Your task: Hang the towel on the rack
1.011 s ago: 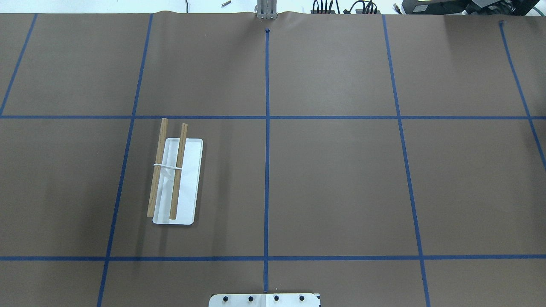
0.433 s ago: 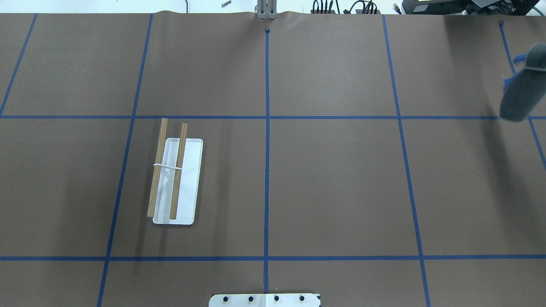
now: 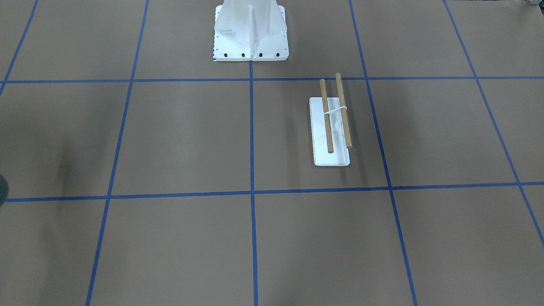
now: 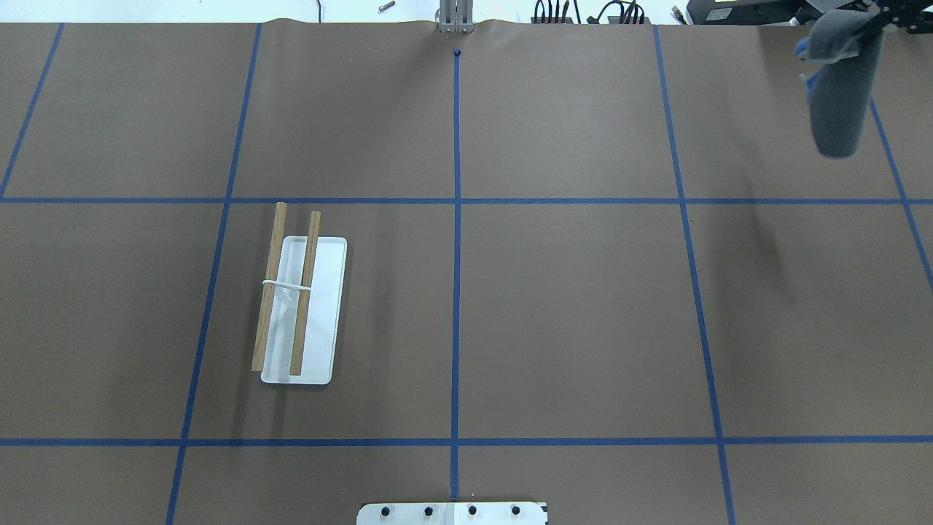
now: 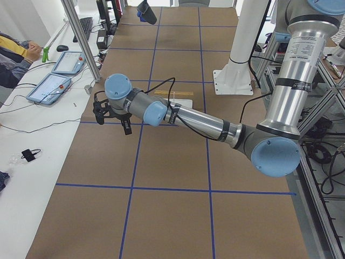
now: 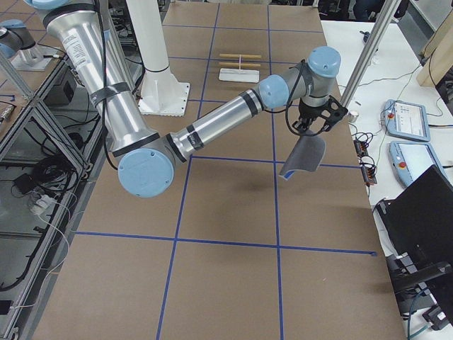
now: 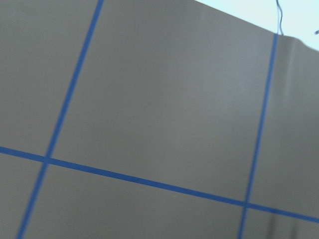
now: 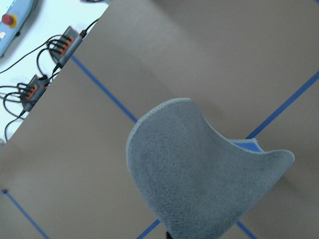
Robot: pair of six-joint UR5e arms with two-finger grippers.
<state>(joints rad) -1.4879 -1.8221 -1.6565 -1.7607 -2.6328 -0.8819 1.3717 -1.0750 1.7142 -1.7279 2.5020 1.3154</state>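
The towel [image 4: 838,95], grey with a blue reverse, hangs folded from my right gripper [image 4: 878,20] high over the table's far right corner. It also shows in the exterior right view [image 6: 304,156] and covers the lower middle of the right wrist view [image 8: 199,174]. The right gripper [image 6: 311,127] is shut on its top edge. The rack [image 4: 299,306], two wooden dowels on a white base, stands left of centre, far from the towel; it also shows in the front-facing view [image 3: 333,123]. My left gripper [image 5: 110,113] hovers over the table's far left part, and it is open.
The robot's white base plate [image 4: 452,512] sits at the near edge. Tablets [image 6: 403,120] and cables [image 4: 583,13] lie beyond the far edge, where an operator [image 5: 16,54] sits. A metal post [image 4: 453,18] stands at the far middle edge.
The towel came into the overhead view from the right edge, then moved toward the far edge and slightly left. The rack has not moved.
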